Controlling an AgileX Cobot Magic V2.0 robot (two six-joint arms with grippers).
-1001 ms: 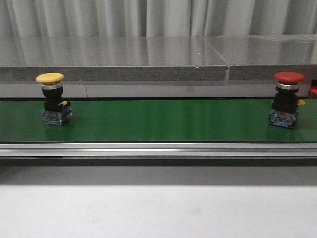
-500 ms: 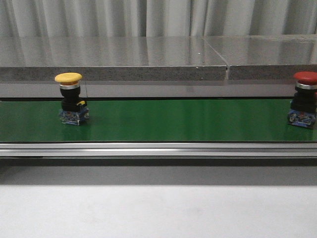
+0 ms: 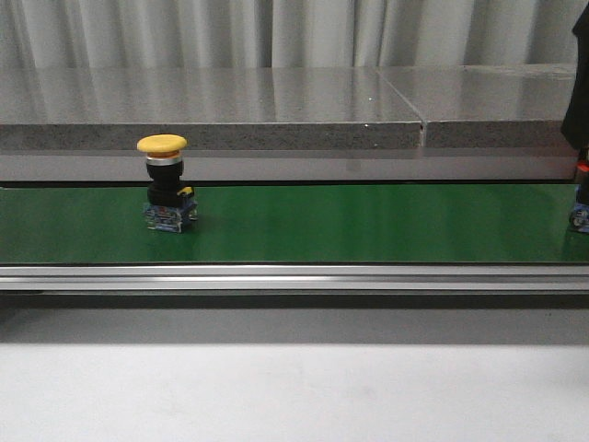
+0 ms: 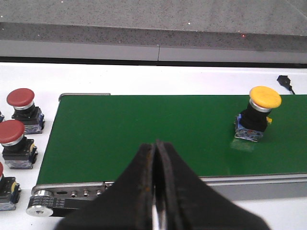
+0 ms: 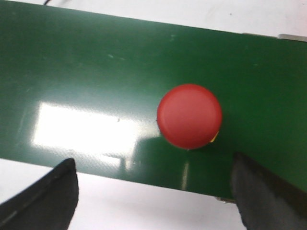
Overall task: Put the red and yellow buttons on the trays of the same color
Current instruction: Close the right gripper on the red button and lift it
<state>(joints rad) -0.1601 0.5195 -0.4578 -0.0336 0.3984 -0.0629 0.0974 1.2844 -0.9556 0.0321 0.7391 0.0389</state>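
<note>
A: Left side first. What do I have there?

B: The yellow button [image 3: 164,195] stands upright on the belt [image 3: 368,226], well apart from my left gripper [image 4: 156,191], whose jaws are pressed together on nothing.

A: And on the right?

B: The red button [image 5: 189,116] sits upright directly beneath my right gripper [image 5: 156,191], between its widely spread, empty fingers [image 5: 45,196]. I judge the right arm nearer its target: a straight descent should straddle the cap.
</note>
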